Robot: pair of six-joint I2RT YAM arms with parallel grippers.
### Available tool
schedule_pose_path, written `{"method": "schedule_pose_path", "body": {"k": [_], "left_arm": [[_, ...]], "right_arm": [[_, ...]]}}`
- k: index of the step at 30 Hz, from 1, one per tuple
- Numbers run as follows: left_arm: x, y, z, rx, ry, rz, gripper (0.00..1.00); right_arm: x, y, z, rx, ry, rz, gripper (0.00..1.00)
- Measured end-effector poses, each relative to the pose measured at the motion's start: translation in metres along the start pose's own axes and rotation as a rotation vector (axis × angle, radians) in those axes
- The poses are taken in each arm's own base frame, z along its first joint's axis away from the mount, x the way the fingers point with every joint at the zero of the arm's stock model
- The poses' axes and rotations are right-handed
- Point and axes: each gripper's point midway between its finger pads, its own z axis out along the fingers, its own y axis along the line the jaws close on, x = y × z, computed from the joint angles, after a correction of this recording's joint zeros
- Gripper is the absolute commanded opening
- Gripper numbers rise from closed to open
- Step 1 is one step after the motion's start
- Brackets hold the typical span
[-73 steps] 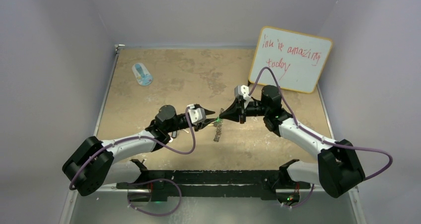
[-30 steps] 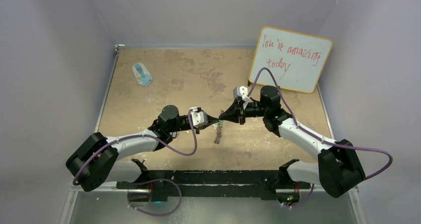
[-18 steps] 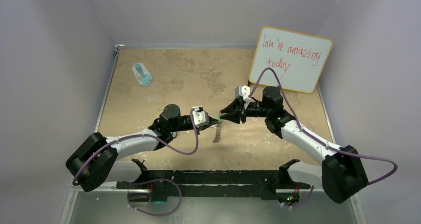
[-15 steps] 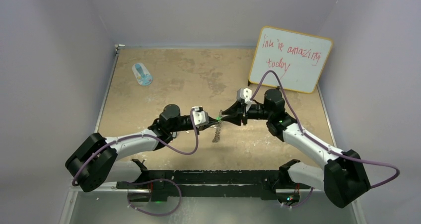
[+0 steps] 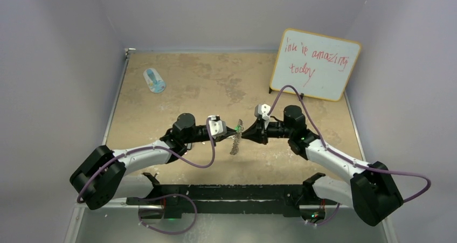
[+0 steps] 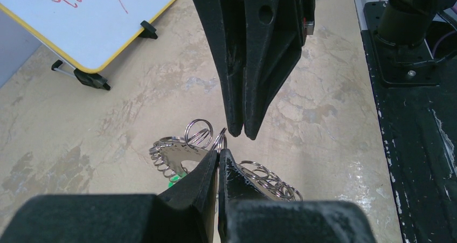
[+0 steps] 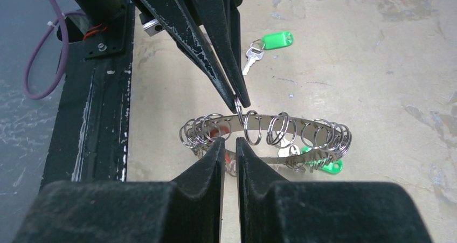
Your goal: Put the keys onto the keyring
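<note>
left gripper [image 6: 220, 152]: clamped shut on one small wire loop [image 6: 220, 141] at the rim of the keyring [image 6: 171, 152]. The keyring hangs from its tips, clear of the bench [image 7: 350, 49].
right gripper [image 7: 230, 141]: tip to tip with the left gripper, jaws a narrow slit apart, nothing visible between them.
keyring, from the right gripper: straight ahead and slightly below its tips. It is edge-on, its band running across the gripper's line of reach, with loops crowded along the rim.
tags at the ring: a second green-tagged key lies on the bench, seen beneath and through the band, off to the right gripper's right. A trace of red shows behind the band on its left. I cannot tell whether the red is attached.
loose key: a green-tagged key [image 7: 276, 40] lies flat on the bench, past the left gripper's tips as the right gripper faces them, well apart from the keyring.
its long axis: roughly crosswise to the right gripper's reach, tag end to that gripper's right, blade to its left.
nearer arm: the left gripper is closer to the loose key but occupied. The right gripper is free.
step, as I judge it: ring held steady and a key waiting, so the right gripper likely stays up at the keyring to close on it.
risk: the hanging ring may swing when nudged.
</note>
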Motion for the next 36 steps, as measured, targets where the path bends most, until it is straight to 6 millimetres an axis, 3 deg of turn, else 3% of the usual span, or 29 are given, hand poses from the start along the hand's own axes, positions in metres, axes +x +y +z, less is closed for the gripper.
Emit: {"method": "schedule_pose_path", "body": {"k": [13,18,22,30,36], "left_arm": [[-0.001,-0.001,-0.001,0.001,-0.001,0.0,0.0],[-0.001,-0.001,-0.001,0.002,0.001,-0.002,0.0],[0.0,-0.001,-0.001,0.003,0.002,-0.003,0.0],[0.0,-0.002,-0.001,0.008,0.002,-0.003,0.0],[-0.002,-0.002,-0.001,0.009,0.0,-0.002,0.0]], "right_arm": [[0.002,-0.012,0.006,0.037,0.0,0.004,0.29],[-0.005,-0.013,0.007,0.038,-0.013,-0.015,0.31],[-0.011,-0.011,0.008,0.018,-0.024,-0.032,0.3],[-0.021,-0.005,0.011,-0.02,-0.039,-0.066,0.18],[-0.023,-0.002,0.013,-0.049,-0.037,-0.083,0.16]]}}
